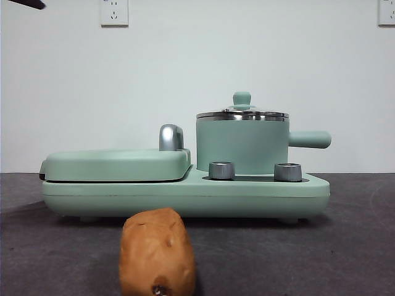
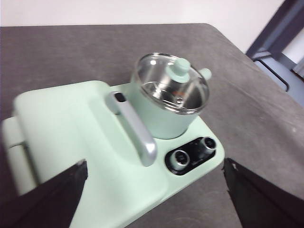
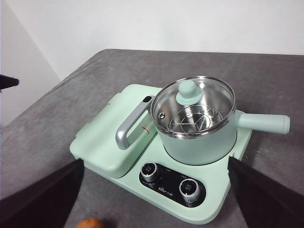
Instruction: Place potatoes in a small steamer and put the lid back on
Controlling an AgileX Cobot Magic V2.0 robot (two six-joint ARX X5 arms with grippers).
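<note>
Both grippers hover spread wide and empty high off to the sides of the cooker base [image 1: 185, 191]. Lid [image 3: 194, 102] sits on the small steamer [image 3: 199, 137] — glass, fragile, take its knob. Potato [image 1: 157, 253] lies before the base — firm, rough, grip mid-body.

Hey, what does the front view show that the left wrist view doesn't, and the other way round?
Only the front view shows the potato, lying on the table in front of the appliance, plus two wall sockets. Only the left wrist view shows both fingers of the left claw, open, and the steamer's steel inside through the glass. Both show the small steamer with the lid on it, the griddle cover with its chrome handle, and two knobs.
</note>
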